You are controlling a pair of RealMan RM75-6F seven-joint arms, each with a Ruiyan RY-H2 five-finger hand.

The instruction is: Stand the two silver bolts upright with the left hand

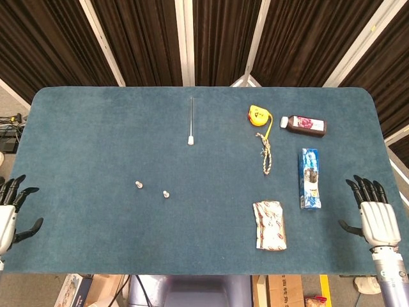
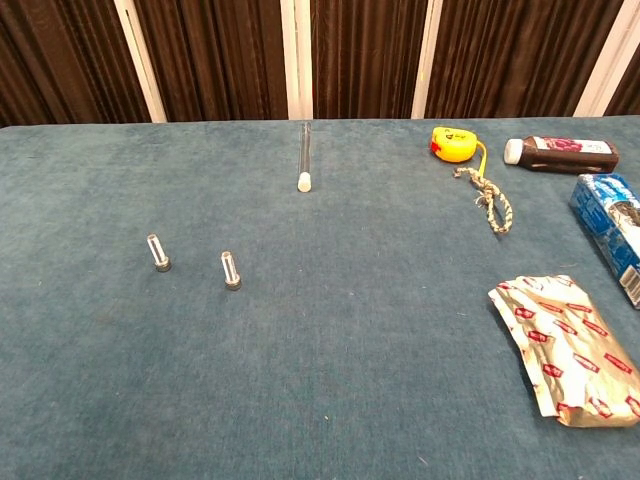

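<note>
Two small silver bolts stand upright on the blue table, apart from each other: one bolt (image 2: 157, 253) on the left and the other bolt (image 2: 231, 271) a little to its right. The head view shows them from above as the left bolt (image 1: 138, 185) and the right bolt (image 1: 165, 194). My left hand (image 1: 7, 216) hangs at the table's front left edge, far from the bolts, fingers spread and holding nothing. My right hand (image 1: 375, 217) sits at the front right edge, fingers spread and empty. Neither hand shows in the chest view.
A glass tube (image 1: 191, 121) with a white cap lies toward the back. A yellow tape measure (image 1: 257, 115), a rope (image 1: 266, 155), a dark bottle (image 1: 306, 125), a blue packet (image 1: 309, 178) and a foil snack bag (image 1: 269, 225) occupy the right half.
</note>
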